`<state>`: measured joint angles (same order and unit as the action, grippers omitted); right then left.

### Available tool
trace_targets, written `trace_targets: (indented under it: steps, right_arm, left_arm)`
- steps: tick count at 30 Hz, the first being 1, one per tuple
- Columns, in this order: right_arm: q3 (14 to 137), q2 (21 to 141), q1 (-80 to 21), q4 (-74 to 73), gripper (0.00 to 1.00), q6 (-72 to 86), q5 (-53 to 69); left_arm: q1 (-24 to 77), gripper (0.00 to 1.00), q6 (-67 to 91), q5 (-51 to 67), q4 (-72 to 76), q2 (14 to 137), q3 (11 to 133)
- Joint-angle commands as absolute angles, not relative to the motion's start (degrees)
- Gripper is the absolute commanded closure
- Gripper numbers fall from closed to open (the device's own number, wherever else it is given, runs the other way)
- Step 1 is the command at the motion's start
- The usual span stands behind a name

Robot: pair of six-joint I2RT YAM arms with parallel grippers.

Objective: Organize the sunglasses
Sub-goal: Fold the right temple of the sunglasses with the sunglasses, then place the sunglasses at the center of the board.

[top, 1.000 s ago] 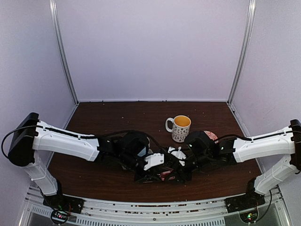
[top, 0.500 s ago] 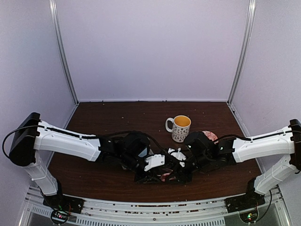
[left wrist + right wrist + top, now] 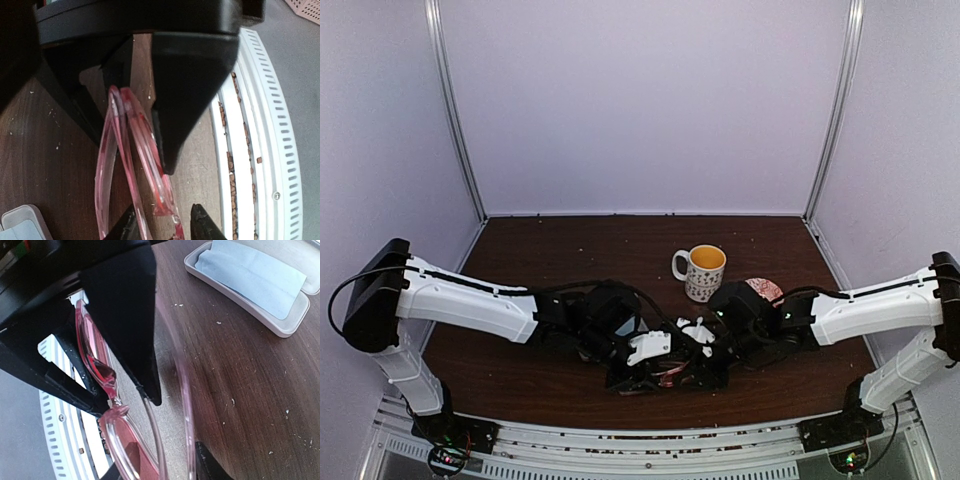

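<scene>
Right, both grippers have the sunglasses (image 3: 670, 373) between their fingers, low at the near edge of the table (image 3: 550, 250).
Up close, the left gripper (image 3: 132, 155) has its jaws drawn in to a narrow gap, with the pink frame (image 3: 140, 135) squeezed between them. The right gripper (image 3: 125, 405) is still closing on the other end, a reddish lens (image 3: 97, 365) between its fingers. The glasses run lengthwise from one gripper to the other, about parallel to the table's near edge. From above only a pink sliver shows between the black fingers. One temple sweeps past the right wrist camera as a blur, and whether the frame touches the wood is hard to say. An open case (image 3: 280, 325) holding a blue cloth (image 3: 250, 275) lies just beyond, and a mug (image 3: 705, 272) stands farther back.
</scene>
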<state>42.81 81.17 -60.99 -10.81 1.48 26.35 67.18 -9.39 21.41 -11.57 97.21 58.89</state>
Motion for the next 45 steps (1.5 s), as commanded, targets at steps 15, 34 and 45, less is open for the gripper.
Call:
trace_targets:
  steps: [15, 34, 45]
  right_arm:
    - [41.9, 83.3, -62.2, -6.3, 0.71, 0.6, 27.4]
    - [39.3, 90.3, -61.5, 0.0, 0.75, 3.5, 26.1]
    - [39.4, 91.3, -61.1, 0.2, 0.75, 3.7, 25.9]
  left_arm:
    - [66.6, 0.57, -7.8, 17.5, -8.6, 98.3, 60.5]
    - [66.8, 0.54, -6.6, 17.2, -5.9, 98.6, 55.9]
    - [66.8, 0.45, -8.7, 13.6, -2.0, 94.1, 50.8]
